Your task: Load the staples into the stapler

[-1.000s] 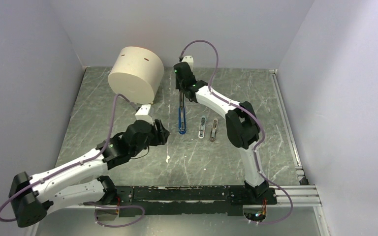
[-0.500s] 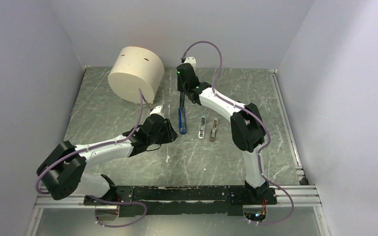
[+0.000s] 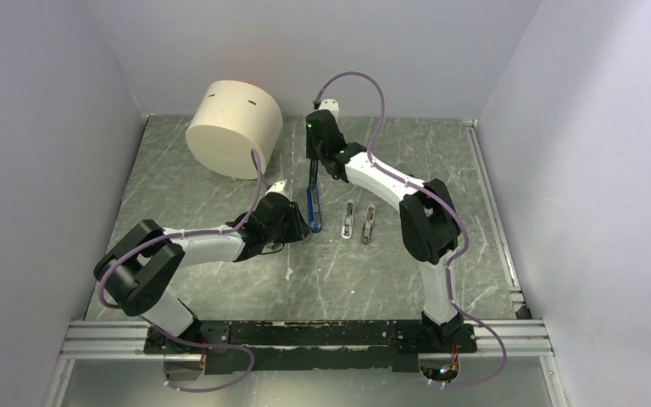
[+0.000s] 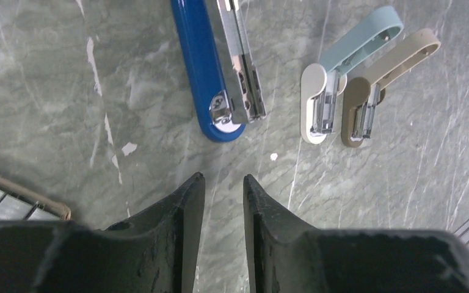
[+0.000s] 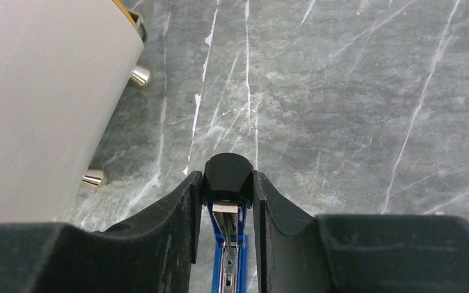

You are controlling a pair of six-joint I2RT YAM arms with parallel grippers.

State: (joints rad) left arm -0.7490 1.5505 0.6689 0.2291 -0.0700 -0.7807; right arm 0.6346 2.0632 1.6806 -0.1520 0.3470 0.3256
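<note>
The blue stapler lies lengthwise on the grey marbled table, with its chrome magazine showing alongside the blue shell. At the stapler's far end, the right fingers are clamped on the round black free end of its raised top cover, one finger pressed to each side. Just short of the stapler's rounded near tip, the left fingers hover a narrow gap apart with nothing between them. The staples, silver strips in a tan-edged box, sit near that tip and to its left. Right of the stapler, a pale-blue mini stapler and a beige mini stapler lie side by side. A large cream cylinder on small metal feet stands beyond the stapler, to its left.
</note>
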